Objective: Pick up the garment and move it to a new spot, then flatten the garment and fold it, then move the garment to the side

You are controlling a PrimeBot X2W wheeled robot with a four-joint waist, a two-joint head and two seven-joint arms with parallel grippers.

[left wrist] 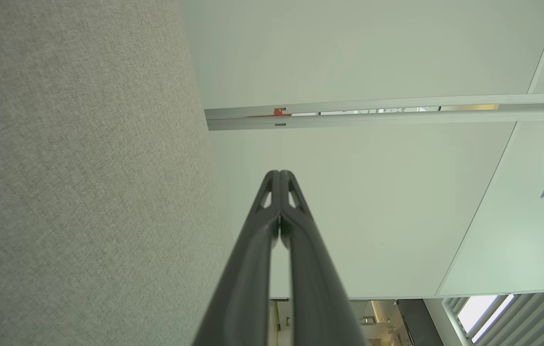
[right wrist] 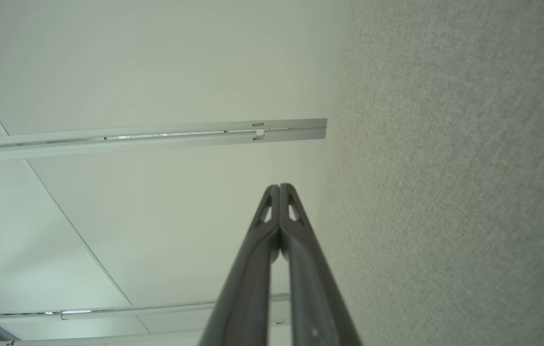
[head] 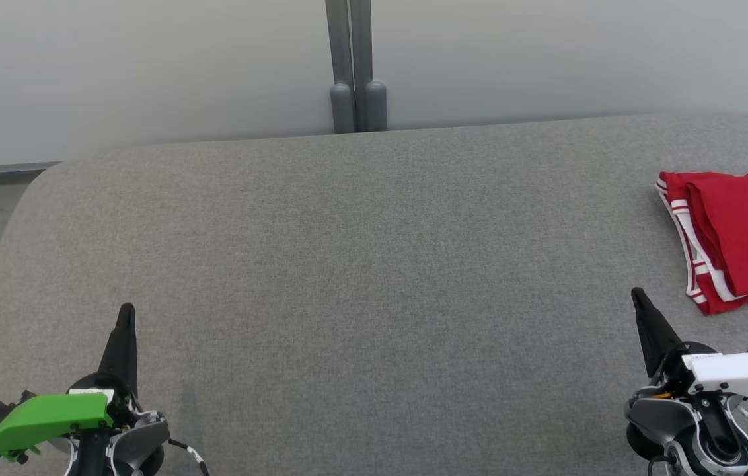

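A red garment [head: 737, 238] with white stripes along its edge lies folded at the far right of the grey table [head: 361, 264], partly cut off by the head view's right edge. My left gripper [head: 126, 311] rests at the lower left, shut and empty, far from the garment. At the lower right my right gripper [head: 638, 294] is shut with nothing in it, a short way left of and below the garment's near corner. The left wrist view shows my left gripper [left wrist: 279, 173] with its fingers pressed together; so does the right wrist view for my right gripper [right wrist: 279, 186].
A pale partition wall [head: 149, 66] with a grey vertical post [head: 355, 66] stands just behind the table's far edge. The table's rounded left corner [head: 43, 178] drops off beside a grey rail. The wide cloth surface lies between the two grippers.
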